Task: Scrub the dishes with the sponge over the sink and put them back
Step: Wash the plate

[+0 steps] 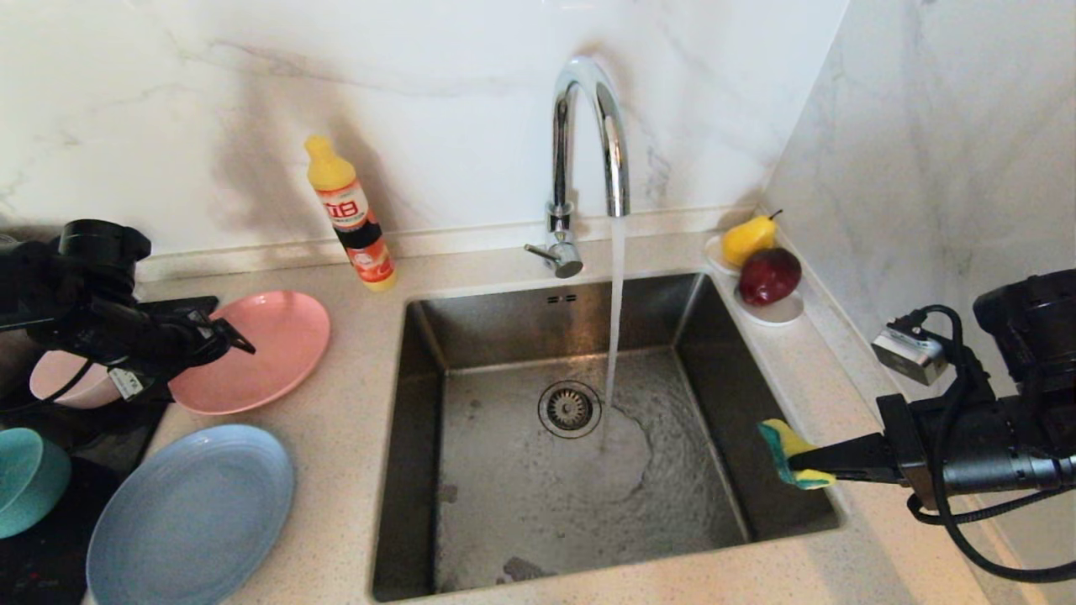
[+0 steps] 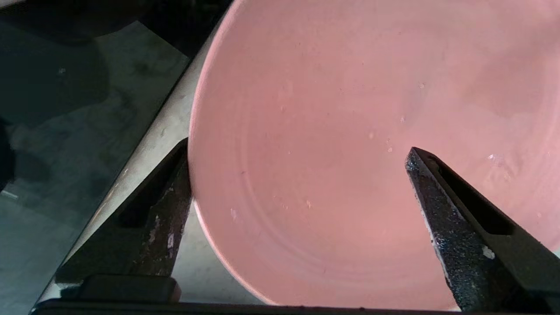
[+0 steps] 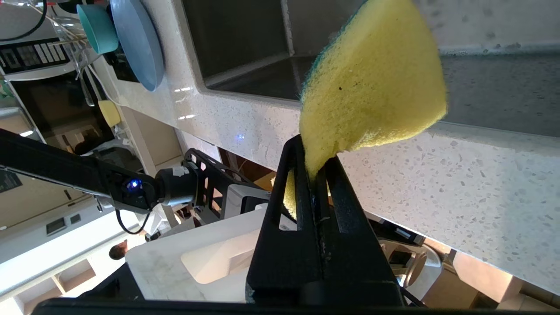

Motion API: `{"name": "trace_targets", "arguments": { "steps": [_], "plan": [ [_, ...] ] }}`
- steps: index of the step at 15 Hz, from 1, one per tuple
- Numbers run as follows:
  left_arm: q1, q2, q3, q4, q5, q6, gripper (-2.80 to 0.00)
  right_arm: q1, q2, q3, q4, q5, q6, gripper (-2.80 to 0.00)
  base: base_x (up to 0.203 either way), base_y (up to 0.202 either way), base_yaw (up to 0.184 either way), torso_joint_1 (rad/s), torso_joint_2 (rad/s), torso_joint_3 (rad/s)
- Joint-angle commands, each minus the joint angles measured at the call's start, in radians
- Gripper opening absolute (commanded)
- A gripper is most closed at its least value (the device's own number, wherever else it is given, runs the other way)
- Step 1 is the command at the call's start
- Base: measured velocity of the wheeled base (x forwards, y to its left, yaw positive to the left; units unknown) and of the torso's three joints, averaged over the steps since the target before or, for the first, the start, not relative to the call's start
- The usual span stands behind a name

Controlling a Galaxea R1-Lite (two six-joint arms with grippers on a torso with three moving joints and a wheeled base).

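The salmon-pink plate (image 1: 269, 353) (image 2: 350, 131) lies on the counter left of the sink (image 1: 471, 328). My left gripper (image 1: 231, 336) (image 2: 297, 153) is open at its left rim, one finger under the edge and one above the face, not clamping it. Behind that arm sits the pale pink bowl (image 1: 63, 382). The light blue plate (image 1: 193, 512) (image 3: 138, 39) and teal bowl (image 1: 25, 479) (image 3: 98, 26) are nearer the front. My right gripper (image 1: 820, 466) (image 3: 313, 162) is shut on the yellow sponge (image 1: 786, 449) (image 3: 372, 83), held over the sink's right rim.
Water runs from the chrome tap (image 1: 588, 126) onto the basin floor beside the drain (image 1: 570, 409). A yellow soap bottle (image 1: 349, 214) stands behind the plates. A pear (image 1: 748, 239) and a red apple (image 1: 769, 276) rest on a white saucer (image 1: 782, 313). A black hob (image 1: 50, 546) lies far left.
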Motion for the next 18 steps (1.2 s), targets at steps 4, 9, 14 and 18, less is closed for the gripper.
{"name": "trace_targets", "arguments": {
  "steps": [4,9,14,18],
  "plan": [
    [-0.002,0.026,-0.034,0.007,0.002,-0.020,0.00,-0.013,0.014,0.001,0.002,0.006,-0.022,-2.80,0.000,0.000,0.000,0.000,0.00,0.000],
    [-0.002,0.054,-0.047,0.013,0.059,-0.018,-2.80,-0.013,0.018,0.000,0.002,0.006,-0.023,-2.80,0.000,0.000,0.000,0.000,0.00,0.000],
    [0.015,0.054,-0.049,0.017,0.062,-0.013,-2.80,-0.016,0.019,-0.013,0.007,0.004,-0.023,-2.80,0.000,0.000,0.000,0.000,0.00,0.000],
    [0.068,0.046,-0.051,0.026,0.062,-0.006,-2.80,-0.014,0.013,-0.016,0.008,0.006,-0.021,-2.80,0.000,0.000,0.000,0.000,0.00,0.000]
  ]
}}
